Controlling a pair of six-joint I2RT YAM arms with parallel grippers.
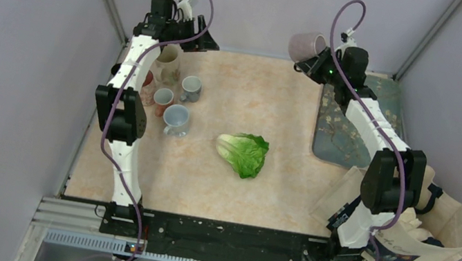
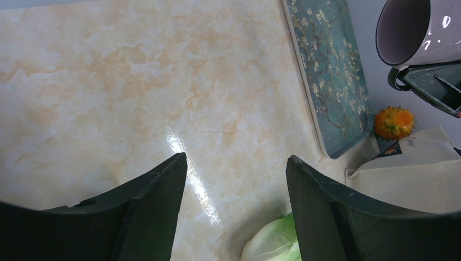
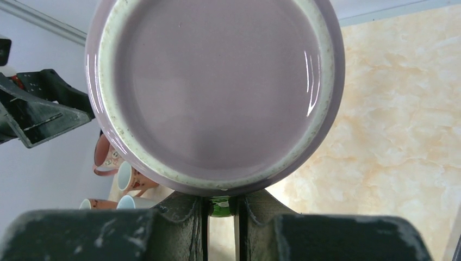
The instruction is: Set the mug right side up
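Observation:
A lilac mug [image 1: 307, 44] hangs in the air over the table's back edge, tipped on its side with its mouth toward the left. My right gripper [image 1: 316, 63] is shut on its handle side. In the right wrist view the mug's base [image 3: 217, 92] fills the frame above the nearly closed fingers [image 3: 190, 217]. The left wrist view shows the mug's dark mouth [image 2: 402, 27] at top right. My left gripper [image 1: 195, 35] is open and empty, raised at the back left; its fingers [image 2: 157, 190] stand wide apart over bare table.
A lettuce head [image 1: 243, 153] lies mid-table. Several small mugs [image 1: 175, 118] and a cream jug [image 1: 167, 64] stand at the left under the left arm. A teal floral tray [image 1: 347, 128] lies at the right, a tote bag [image 1: 407, 236] at front right, and an orange spiky fruit [image 2: 395, 122].

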